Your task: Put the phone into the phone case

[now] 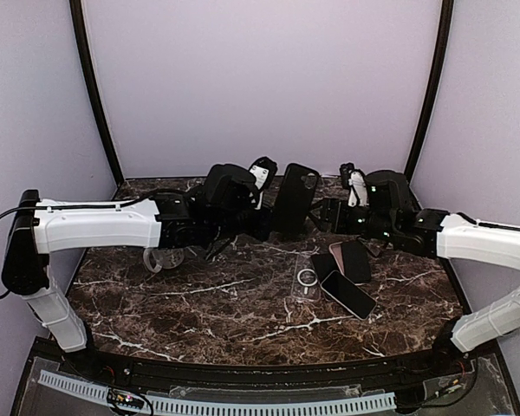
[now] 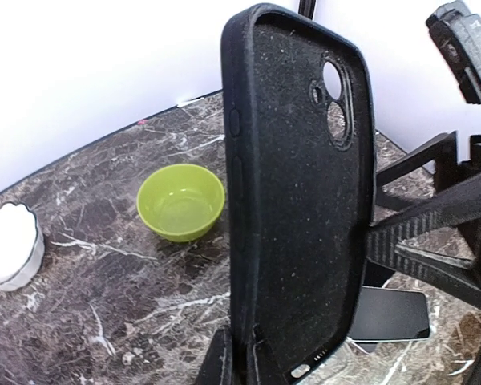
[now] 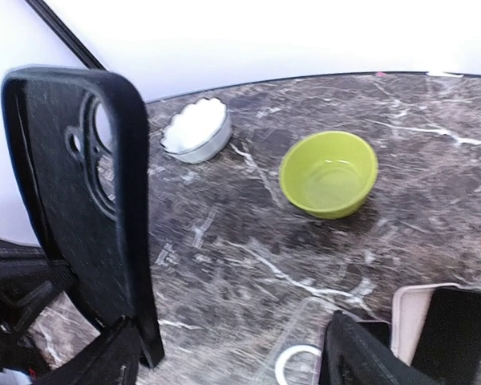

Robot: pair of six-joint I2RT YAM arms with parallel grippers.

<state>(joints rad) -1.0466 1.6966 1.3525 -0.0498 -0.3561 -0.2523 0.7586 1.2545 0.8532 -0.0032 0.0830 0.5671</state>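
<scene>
My left gripper (image 1: 276,225) is shut on the bottom end of a black phone case (image 1: 295,198) and holds it upright above the table's back middle. In the left wrist view the case (image 2: 301,200) fills the centre, camera cutout at the top, with my left gripper (image 2: 240,361) at its base. My right gripper (image 1: 327,215) is open just right of the case. In the right wrist view my right gripper (image 3: 232,361) is wide open, one finger close beside the case (image 3: 80,200). A dark phone (image 1: 350,295) lies flat on the table at the right.
A second dark phone (image 1: 356,260) lies on a pinkish case (image 1: 336,252), also in the right wrist view (image 3: 457,329). A clear case with a white ring (image 1: 305,280) lies beside them. A green bowl (image 2: 180,200) and a white scalloped dish (image 2: 8,245) stand farther off.
</scene>
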